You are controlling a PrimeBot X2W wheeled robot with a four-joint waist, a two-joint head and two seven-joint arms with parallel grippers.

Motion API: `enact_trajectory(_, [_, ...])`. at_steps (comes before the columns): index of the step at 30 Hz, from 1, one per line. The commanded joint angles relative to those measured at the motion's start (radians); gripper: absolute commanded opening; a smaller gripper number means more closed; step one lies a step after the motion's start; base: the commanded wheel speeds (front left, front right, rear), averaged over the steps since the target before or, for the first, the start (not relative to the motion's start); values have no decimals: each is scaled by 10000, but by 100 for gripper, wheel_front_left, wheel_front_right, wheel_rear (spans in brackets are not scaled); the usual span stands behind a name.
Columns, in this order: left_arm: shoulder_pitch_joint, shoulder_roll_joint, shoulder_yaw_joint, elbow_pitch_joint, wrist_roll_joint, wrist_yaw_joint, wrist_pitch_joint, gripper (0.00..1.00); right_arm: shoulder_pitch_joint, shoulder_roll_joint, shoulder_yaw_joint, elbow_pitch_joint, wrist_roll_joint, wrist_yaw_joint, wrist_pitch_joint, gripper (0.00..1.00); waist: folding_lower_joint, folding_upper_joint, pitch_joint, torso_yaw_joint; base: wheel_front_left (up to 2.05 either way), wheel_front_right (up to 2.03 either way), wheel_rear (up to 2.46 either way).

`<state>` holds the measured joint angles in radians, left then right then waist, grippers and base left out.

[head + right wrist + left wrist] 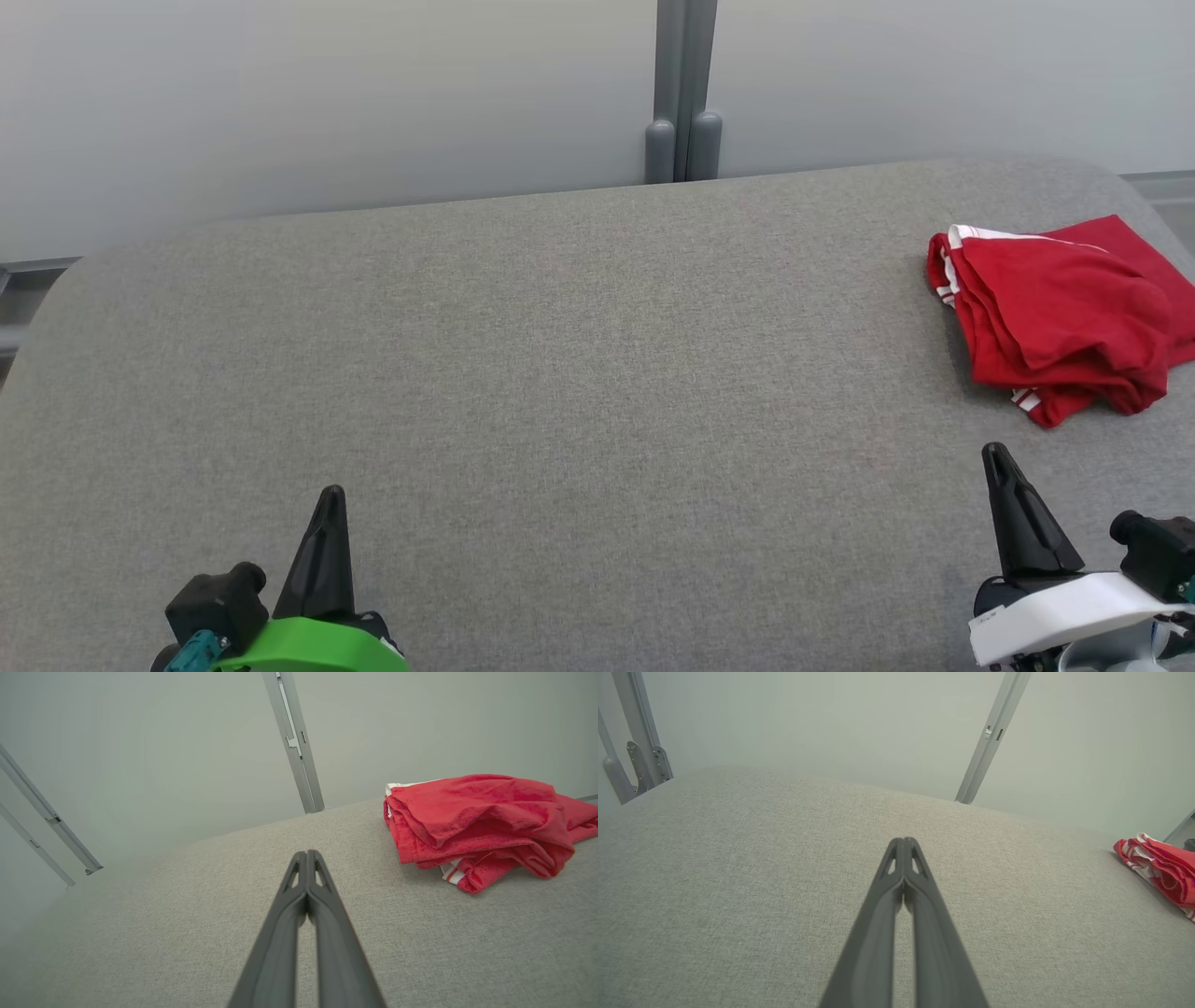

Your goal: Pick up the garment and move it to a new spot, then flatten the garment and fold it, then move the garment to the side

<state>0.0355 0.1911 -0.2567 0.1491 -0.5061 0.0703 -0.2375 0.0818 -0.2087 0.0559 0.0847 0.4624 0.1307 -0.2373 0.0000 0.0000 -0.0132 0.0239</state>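
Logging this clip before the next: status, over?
Left gripper, right gripper: jaws shut, empty. Red garment crumpled on grey surface, far right, ahead of right gripper, untouched. Nothing in the way.

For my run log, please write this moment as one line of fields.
garment: bunched, far right of table | left gripper: shut, empty | right gripper: shut, empty, near garment | stage: not yet picked up

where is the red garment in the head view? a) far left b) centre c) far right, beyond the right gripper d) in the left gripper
c: the garment lies bunched at the far right of the grey surface, past the shut right gripper and apart from it.
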Motion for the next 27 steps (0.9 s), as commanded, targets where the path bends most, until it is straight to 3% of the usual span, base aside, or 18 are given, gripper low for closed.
enact_trajectory(1, [-259,-33,142,-58,-343,-83,51,0,-246,-74,-137,-61,390,0,104,0,0,0,2,-3,0,0,0])
enact_trajectory(27, [-1255,-482,897,840,-3926,-735,918,0,-1117,317,-962,794,4100,0,1367,0,0,0,42,-55,0,0,0])
